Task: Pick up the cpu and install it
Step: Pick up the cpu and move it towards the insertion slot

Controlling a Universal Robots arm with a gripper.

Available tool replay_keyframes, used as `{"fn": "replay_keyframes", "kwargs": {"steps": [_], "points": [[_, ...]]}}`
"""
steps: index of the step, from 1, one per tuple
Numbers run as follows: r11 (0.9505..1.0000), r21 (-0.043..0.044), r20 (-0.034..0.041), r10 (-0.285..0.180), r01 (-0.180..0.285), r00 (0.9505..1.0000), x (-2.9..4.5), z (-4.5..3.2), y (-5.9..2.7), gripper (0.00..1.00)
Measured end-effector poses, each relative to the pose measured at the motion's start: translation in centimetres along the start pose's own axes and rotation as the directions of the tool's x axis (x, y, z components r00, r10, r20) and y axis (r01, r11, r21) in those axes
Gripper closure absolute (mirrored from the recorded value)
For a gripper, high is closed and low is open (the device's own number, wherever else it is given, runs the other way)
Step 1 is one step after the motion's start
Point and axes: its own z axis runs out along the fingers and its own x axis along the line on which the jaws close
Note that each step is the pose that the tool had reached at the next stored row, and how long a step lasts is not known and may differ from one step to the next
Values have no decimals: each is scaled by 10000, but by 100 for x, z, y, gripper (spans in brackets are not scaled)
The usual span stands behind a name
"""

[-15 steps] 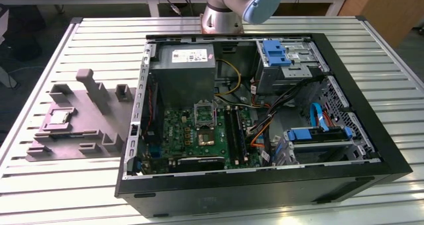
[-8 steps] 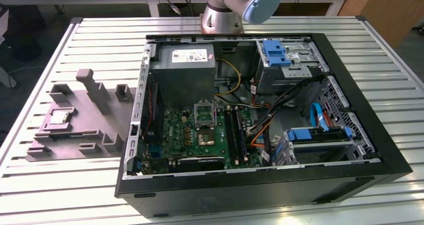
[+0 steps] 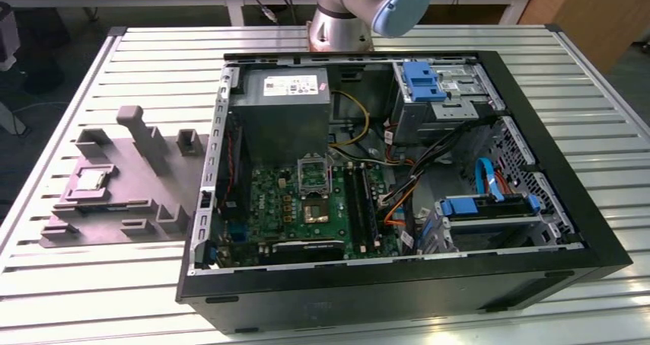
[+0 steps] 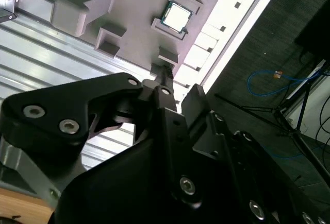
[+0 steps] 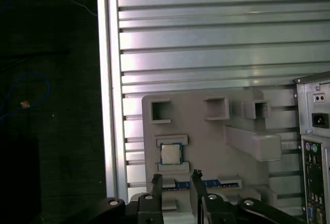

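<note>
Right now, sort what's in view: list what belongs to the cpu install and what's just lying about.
Job: cpu, sitting in a pocket of the tray; motherboard socket; gripper, open, holding nothing.
Lying about: power supply; blue drive bracket; blue cable.

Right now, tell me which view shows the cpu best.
The first wrist view: it faces the cpu squarely in the tray's recess. The second wrist view shows the cpu slanted; the exterior view, a small pale square.

lit: even, overhead | glare: table slats [image 5: 216, 54] | dim: floor [image 5: 46, 131], pincer [image 5: 176, 177] in shadow
</note>
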Motion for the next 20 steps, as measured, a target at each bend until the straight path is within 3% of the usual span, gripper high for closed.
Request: {"fn": "replay_keyframes", "kwargs": {"steps": [2, 4, 20], "points": [[10000, 0, 0, 0, 0, 10000, 0, 0, 0, 59], [10000, -1, 1, 0, 0, 10000, 0, 0, 0, 47], [10000, 0, 0, -4, 4, 10000, 0, 0, 0, 47]]}}
